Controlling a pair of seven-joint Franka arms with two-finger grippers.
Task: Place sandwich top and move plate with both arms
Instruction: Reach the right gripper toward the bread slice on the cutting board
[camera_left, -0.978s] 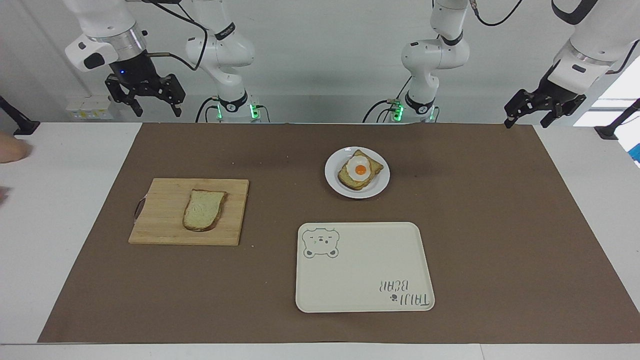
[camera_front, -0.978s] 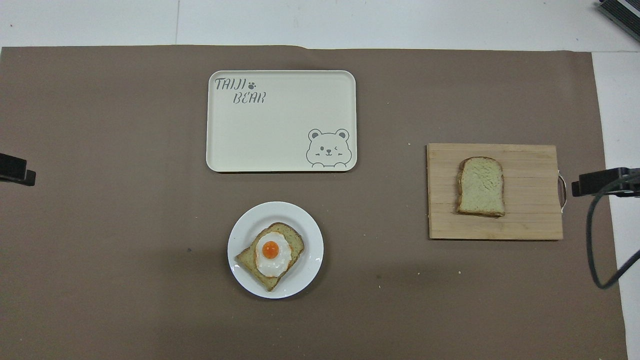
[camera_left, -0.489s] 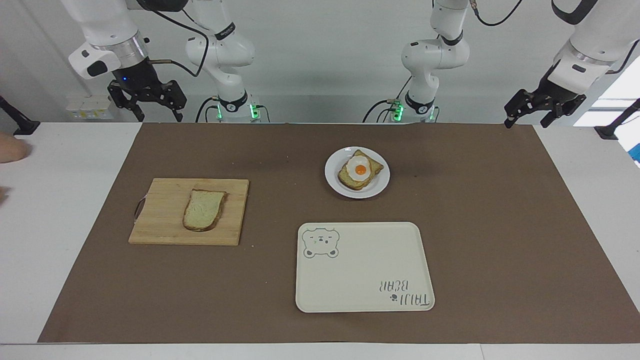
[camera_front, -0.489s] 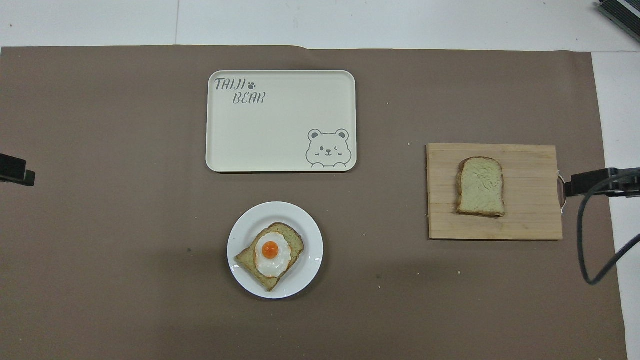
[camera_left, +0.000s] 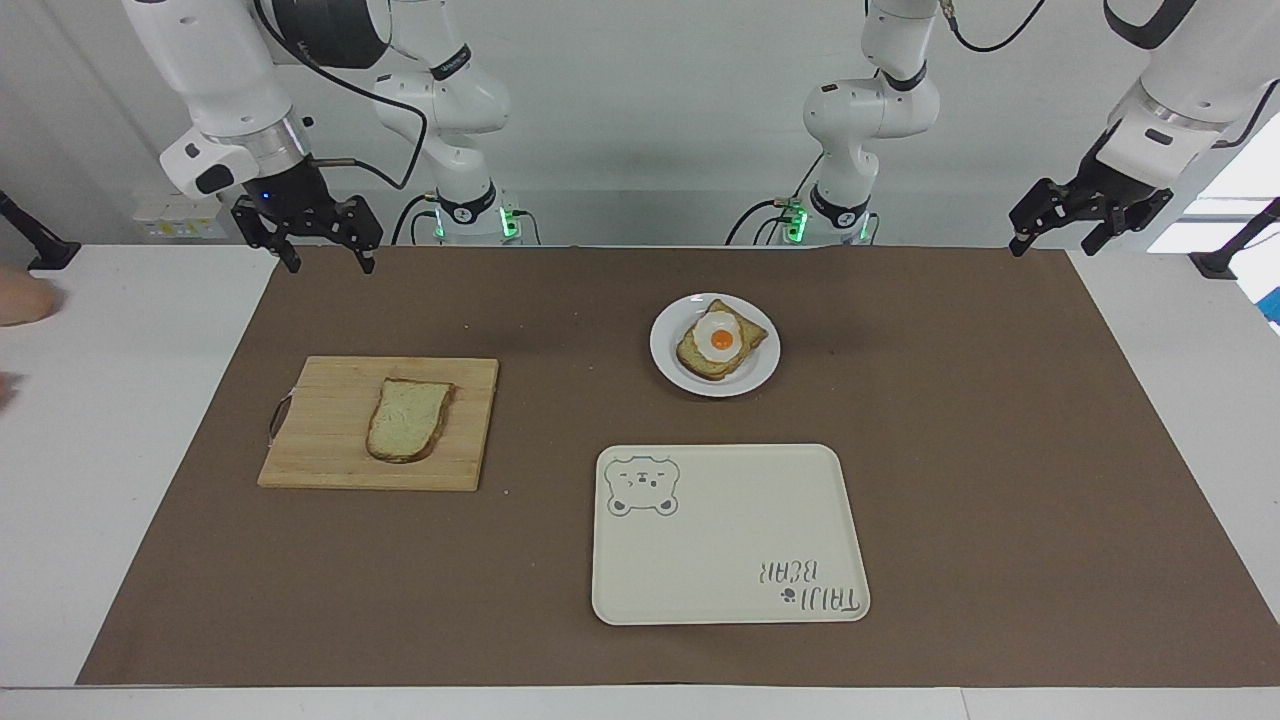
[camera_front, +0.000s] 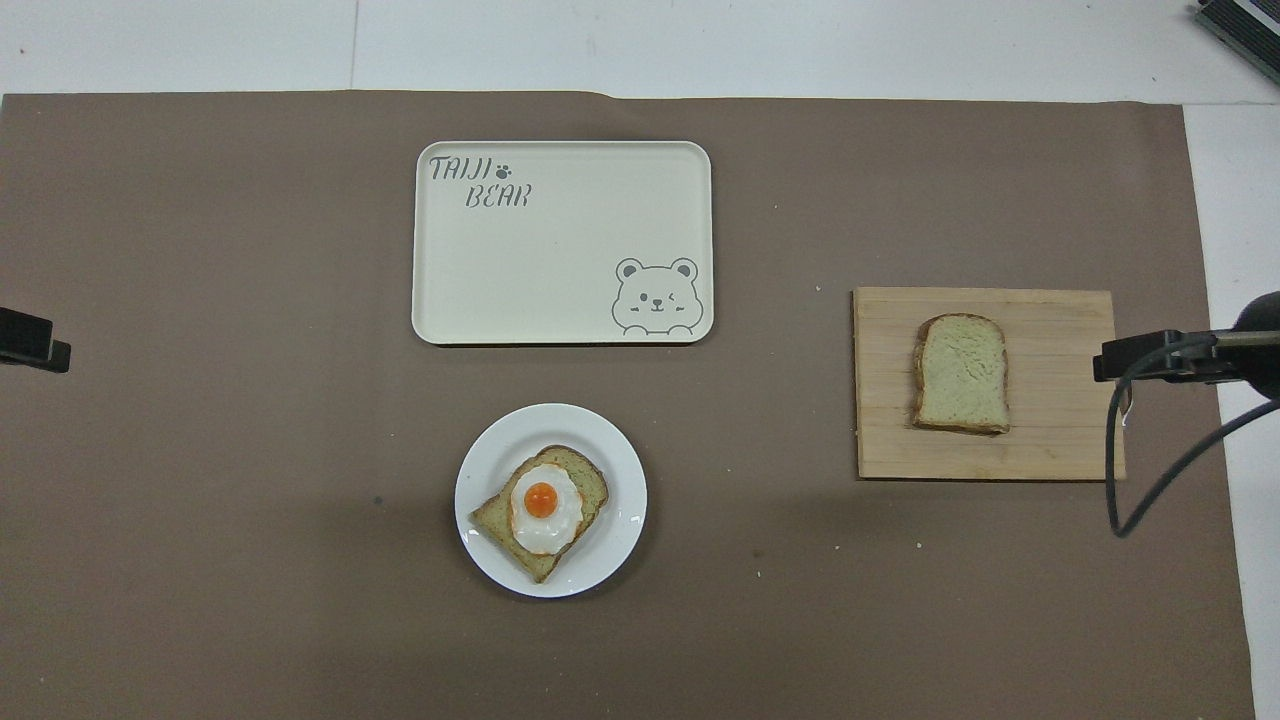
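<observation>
A brown mat (camera_left: 640, 460) covers most of the white desk (camera_left: 130, 480), with a pale wall above. The cream tray (camera_left: 730, 535), lower centre of the facing view, reads "TAIJI BEAR" beside a bear drawing. The sandwich top (camera_left: 405, 418) lies on a wooden cutting board (camera_left: 330, 425) at centre left. The plate (camera_left: 714, 345) at centre holds egg toast (camera_left: 720, 343). The right gripper (camera_left: 318, 250) hangs at upper left, jaws spread; the left gripper (camera_left: 1060, 228) waits at upper right, jaws apart.

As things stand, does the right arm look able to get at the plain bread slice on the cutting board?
Probably yes. The right gripper hangs open, up in the air at its own end, and nothing covers the sandwich top, which lies flat on the cutting board.
</observation>
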